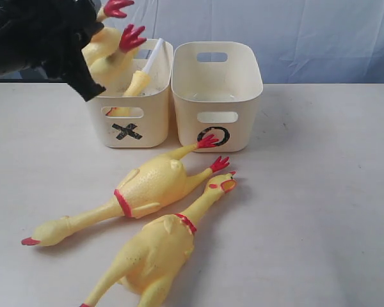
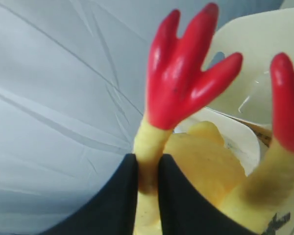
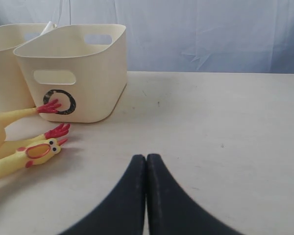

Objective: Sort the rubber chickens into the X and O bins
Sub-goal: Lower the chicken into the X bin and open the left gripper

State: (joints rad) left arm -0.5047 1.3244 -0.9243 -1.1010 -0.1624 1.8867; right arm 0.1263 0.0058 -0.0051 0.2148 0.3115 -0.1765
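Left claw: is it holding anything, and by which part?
Yes: the left claw grips a rubber chicken by one leg, just below its red foot, above the X bin. The right claw is shut, empty.

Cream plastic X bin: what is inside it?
A yellow rubber chicken, red feet up, gripped at one leg by the left hand, and a white rod. The bin wall hides its bottom and the chicken's head.

black jaws clamp the rubber chicken (image 2: 206, 161) by one leg (image 2: 148, 147), near its red foot (image 2: 183, 83).
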